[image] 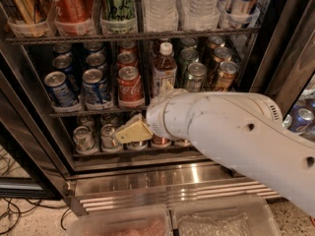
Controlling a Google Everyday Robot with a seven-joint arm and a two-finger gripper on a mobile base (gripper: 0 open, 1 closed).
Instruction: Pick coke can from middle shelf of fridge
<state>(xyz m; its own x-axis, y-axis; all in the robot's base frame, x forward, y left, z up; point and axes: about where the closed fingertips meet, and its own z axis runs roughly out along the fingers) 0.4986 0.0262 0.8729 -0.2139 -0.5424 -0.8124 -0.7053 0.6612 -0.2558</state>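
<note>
The fridge [162,173] stands open before me, with wire racks of drinks and a shiny steel base. On the middle shelf [98,111] the red coke can [129,86] stands at the front of its row, with blue cans [96,88] to its left and a white-capped bottle [164,69] to its right. My white arm reaches in from the right. Its gripper [132,132], with a pale yellow tip, sits just below the middle shelf's front edge, under and slightly right of the coke can, in front of the bottom-shelf cans.
The top rack [133,33] holds tall cans and clear water bottles. Green and copper cans [212,73] stand right of the bottle. Silver cans [93,137] stand at the left of the bottom shelf. Two clear bins [172,221] lie at the bottom edge. The dark door frame [283,53] rises at the right.
</note>
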